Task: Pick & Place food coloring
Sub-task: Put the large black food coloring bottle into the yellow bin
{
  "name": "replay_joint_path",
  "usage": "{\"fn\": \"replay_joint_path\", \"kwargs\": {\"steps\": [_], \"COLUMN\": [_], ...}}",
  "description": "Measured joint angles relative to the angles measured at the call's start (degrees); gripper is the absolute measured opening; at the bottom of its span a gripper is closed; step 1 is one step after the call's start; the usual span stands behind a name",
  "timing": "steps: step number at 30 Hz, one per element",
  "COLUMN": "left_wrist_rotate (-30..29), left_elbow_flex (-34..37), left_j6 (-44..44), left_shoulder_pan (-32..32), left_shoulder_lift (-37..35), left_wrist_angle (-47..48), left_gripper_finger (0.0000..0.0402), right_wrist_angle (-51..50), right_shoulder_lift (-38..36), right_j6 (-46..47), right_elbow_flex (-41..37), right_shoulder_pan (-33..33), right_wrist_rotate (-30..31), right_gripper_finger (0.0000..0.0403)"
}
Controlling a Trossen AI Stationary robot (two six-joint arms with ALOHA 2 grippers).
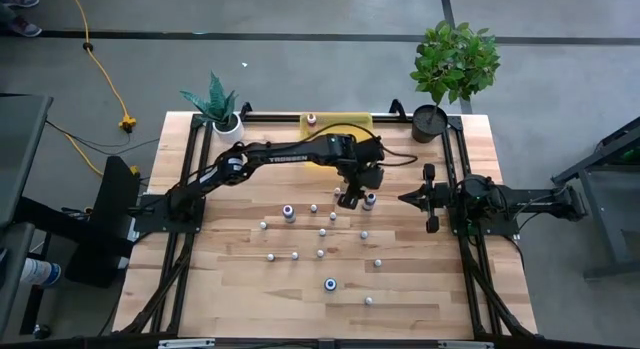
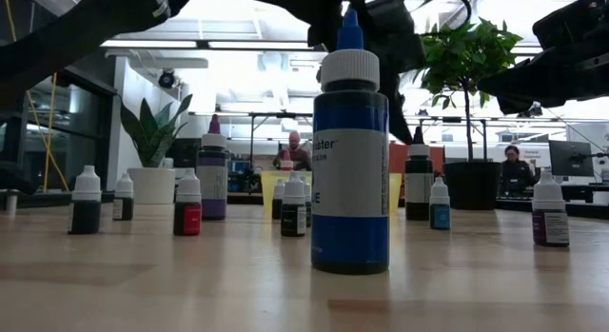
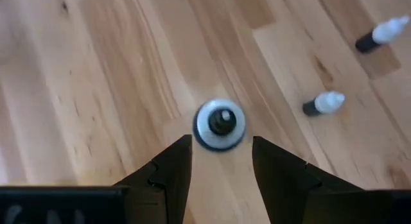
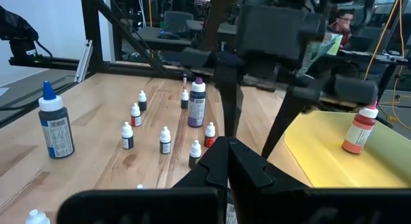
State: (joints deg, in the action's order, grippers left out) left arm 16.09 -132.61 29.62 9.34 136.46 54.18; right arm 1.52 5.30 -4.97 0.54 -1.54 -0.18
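Note:
My left gripper (image 3: 221,150) is open and points down at a slant over a larger food coloring bottle with a dark cap and white collar (image 3: 219,124). The bottle stands upright on the wood, and the fingertips hang apart above it, one on either side. In the high view this gripper (image 1: 352,187) is just near of the yellow tray (image 1: 345,119). Several more bottles stand scattered: a blue-capped one (image 1: 330,284), a purple-capped one (image 4: 196,103), and small whitish ones (image 1: 320,253). My right gripper (image 4: 228,153) is shut and waits at the table's right side (image 1: 408,197).
An orange bottle with a white cap (image 4: 359,131) stands in the yellow tray (image 4: 321,156) at the far edge. Two potted plants (image 1: 215,104) (image 1: 455,59), one in a dark round pot (image 1: 430,121), stand along the far edge. Black frame rails (image 1: 462,239) run down both sides. A person (image 2: 514,170) sits beyond the table.

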Motion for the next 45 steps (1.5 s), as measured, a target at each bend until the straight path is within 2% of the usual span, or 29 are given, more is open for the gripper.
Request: {"fn": "replay_joint_path", "kwargs": {"steps": [6, 23, 42, 45], "left_wrist_rotate": [0.2, 1.84, 3.97, 3.94], "left_elbow_flex": [2.35, 2.22, 2.22, 2.22], "left_j6": [-0.1, -0.04, -0.94, -0.96], "left_shoulder_pan": [0.04, -0.13, -0.74, -0.74], "left_shoulder_lift": [-0.14, 0.6, 1.53, 1.53], "left_wrist_angle": [-2.34, -5.19, -5.13, -4.46], "left_gripper_finger": [0.0156, 0.0157, 0.0156, 0.0146], "right_wrist_angle": [-0.02, -0.02, -0.01, -0.01], "right_shoulder_lift": [0.0, -0.02, -0.02, -0.01], "right_j6": [0.0, 0.02, 0.0, 0.01], "right_elbow_flex": [0.0, 0.0, 0.0, 0.0], "right_shoulder_pan": [0.02, 0.0, 0.0, 0.0], "right_wrist_rotate": [0.0, 0.02, 0.0, 0.01], "right_gripper_finger": [0.0, 0.0, 0.0, 0.0]}}
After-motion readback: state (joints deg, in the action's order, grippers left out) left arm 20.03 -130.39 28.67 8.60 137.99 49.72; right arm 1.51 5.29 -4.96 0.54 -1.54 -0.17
